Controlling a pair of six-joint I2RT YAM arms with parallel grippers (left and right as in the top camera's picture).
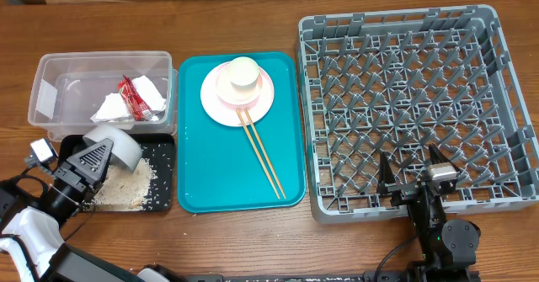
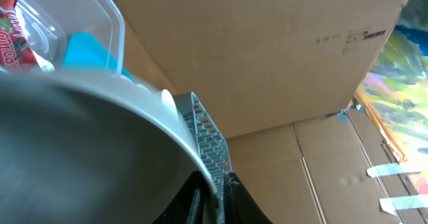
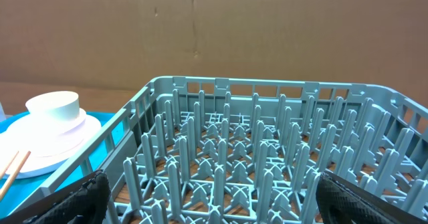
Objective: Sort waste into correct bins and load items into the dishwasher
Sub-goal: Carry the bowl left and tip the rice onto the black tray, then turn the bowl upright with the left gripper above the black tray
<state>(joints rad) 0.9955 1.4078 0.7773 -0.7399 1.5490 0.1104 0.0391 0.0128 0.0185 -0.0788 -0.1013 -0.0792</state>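
Note:
My left gripper [image 1: 95, 158] is shut on the rim of a pale bowl [image 1: 116, 146], which is tipped on its side over the black tray [image 1: 164, 199]. Rice grains [image 1: 133, 185] lie scattered in that tray. In the left wrist view the bowl [image 2: 80, 150] fills the lower left, its rim pinched between my fingers [image 2: 234, 200]. The clear tub [image 1: 50, 71] holds a red wrapper [image 1: 133, 97] and a white napkin [image 1: 111, 108]. My right gripper [image 1: 413, 174] stands open over the front edge of the grey dish rack [image 1: 404, 105], with only pegs [image 3: 254, 150] between its fingers [image 3: 87, 197].
A teal tray [image 1: 198, 181] in the middle carries a pink plate [image 1: 215, 103], a cream cup [image 1: 242, 73] on that plate, and wooden chopsticks [image 1: 263, 157]. In the right wrist view the plate [image 3: 40, 144] and cup [image 3: 53, 107] sit left of the rack. Cardboard stands behind the table.

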